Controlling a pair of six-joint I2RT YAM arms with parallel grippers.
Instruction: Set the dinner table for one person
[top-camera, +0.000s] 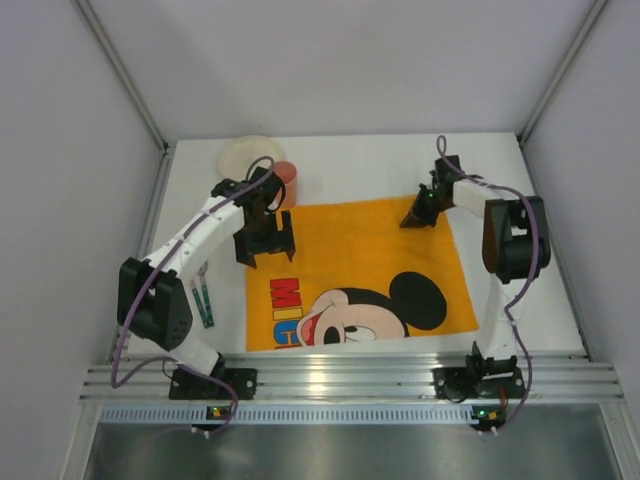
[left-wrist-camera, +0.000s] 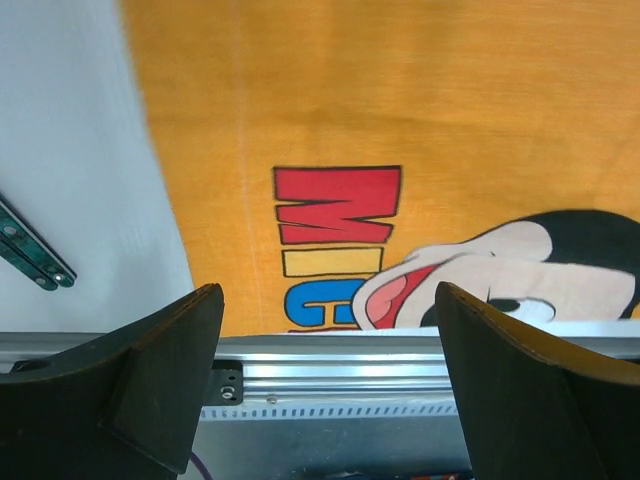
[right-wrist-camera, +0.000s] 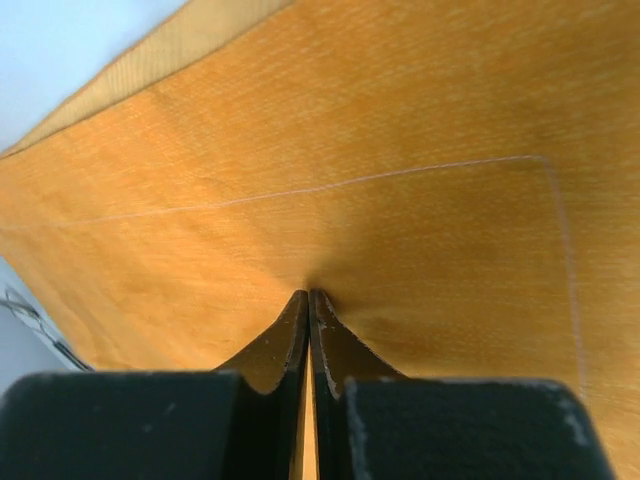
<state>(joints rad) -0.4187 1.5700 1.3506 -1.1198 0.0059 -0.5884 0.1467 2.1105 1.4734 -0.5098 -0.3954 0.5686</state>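
Note:
The white dinner table (top-camera: 520, 200) carries an orange Mickey Mouse cloth (top-camera: 360, 250) laid flat in the middle. My right gripper (top-camera: 418, 218) is at the cloth's far right corner, shut on a pinch of the fabric; in the right wrist view the jaws (right-wrist-camera: 309, 293) meet on the orange cloth (right-wrist-camera: 350, 130). My left gripper (top-camera: 265, 255) is open and empty, held above the cloth's far left part. In the left wrist view its fingers (left-wrist-camera: 328, 290) frame the cloth (left-wrist-camera: 400, 100) and the front rail.
A cream plate (top-camera: 245, 152) and a pinkish-red cup (top-camera: 288, 180) stand at the far left behind the left arm. Green-handled cutlery (top-camera: 203, 300) lies on the table left of the cloth, also in the left wrist view (left-wrist-camera: 30, 255). A metal rail (top-camera: 350, 375) borders the near edge.

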